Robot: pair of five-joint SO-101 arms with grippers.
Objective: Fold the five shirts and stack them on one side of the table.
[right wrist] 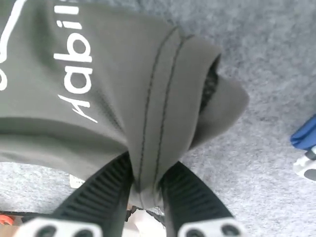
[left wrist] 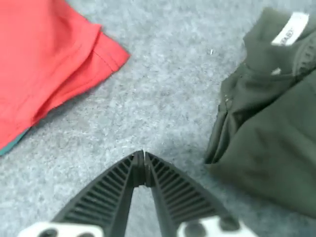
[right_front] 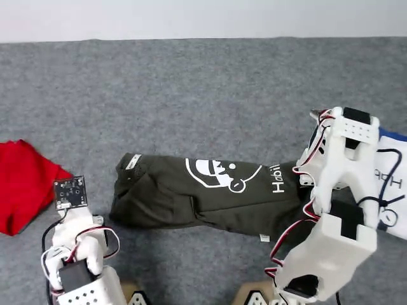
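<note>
Dark shirt (right_front: 191, 194) lay lengthwise on the table (right_front: 191, 82), its hem (right wrist: 163, 98) pinched tight in my right gripper (right wrist: 145, 170) while my left gripper (left wrist: 144, 165) sat clamped on nothing near the collar (right_front: 130, 166), so I judged a low, even carry toward that collar best.

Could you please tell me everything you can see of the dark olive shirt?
The dark olive shirt looks like soft knit cloth, with a white graphic print and lettering on its front and a white label at the collar. It lies partly folded and rumpled across the grey table. The right gripper is shut on a bunched fold of its double-stitched hem, at the end opposite the collar.
</note>
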